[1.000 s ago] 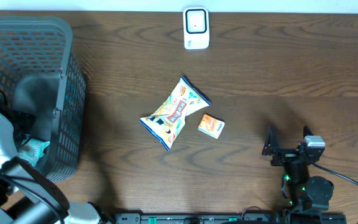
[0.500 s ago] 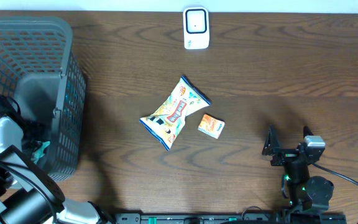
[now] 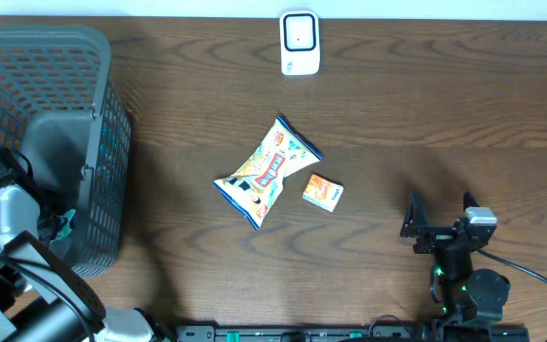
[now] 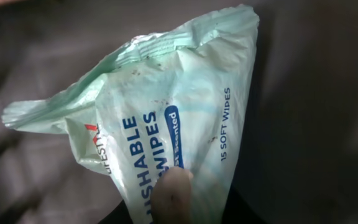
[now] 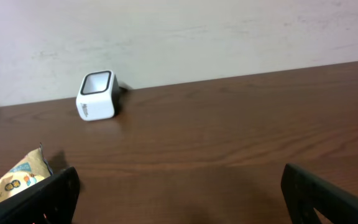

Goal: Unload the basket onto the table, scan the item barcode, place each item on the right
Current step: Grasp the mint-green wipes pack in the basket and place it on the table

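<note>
Left pincer (image 3: 47,223) has lowered onto the flushable wipes packet (image 4: 160,124) inside the basket (image 3: 103,123); one fingertip (image 4: 173,193) shows, clamping undeterminable. Right pincer (image 3: 442,217) stands apart.

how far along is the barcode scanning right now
Done: snack bag and orange box lie on the table, perhaps scanned. In hand: left gripper is at the wipes pack in the basket, grip unclear. Left: lift it and present it to the scanner. Right gripper sits open.
</note>
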### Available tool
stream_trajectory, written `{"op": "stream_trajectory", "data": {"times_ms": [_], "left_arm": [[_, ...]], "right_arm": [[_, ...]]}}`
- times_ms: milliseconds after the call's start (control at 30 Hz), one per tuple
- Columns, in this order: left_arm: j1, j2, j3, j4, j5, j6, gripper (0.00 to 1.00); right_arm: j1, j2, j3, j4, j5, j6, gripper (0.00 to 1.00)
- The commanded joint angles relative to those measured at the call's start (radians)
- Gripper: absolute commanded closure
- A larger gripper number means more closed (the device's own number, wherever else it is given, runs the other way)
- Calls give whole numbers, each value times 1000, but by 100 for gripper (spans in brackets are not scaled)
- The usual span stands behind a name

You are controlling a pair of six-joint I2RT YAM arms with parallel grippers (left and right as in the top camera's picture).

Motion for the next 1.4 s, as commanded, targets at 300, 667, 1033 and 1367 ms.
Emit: {"op": "stream_trajectory", "data": {"times_ms": [300, 667, 1033, 1367], "left_arm": [[-14, -471, 254, 109, 721, -78, 75], [-390, -712, 244, 34, 767, 19, 75], [-1093, -435, 179, 31, 383, 284, 74], [-1386, 47, 179, 364, 317, 251, 73]], "right_arm": [[4, -5, -1, -4, 5, 3, 1], [4, -5, -1, -4, 6, 3, 1], [4, -5, -1, -4, 5, 3, 1], [4, -5, -1, -4, 5, 3, 1]]}}
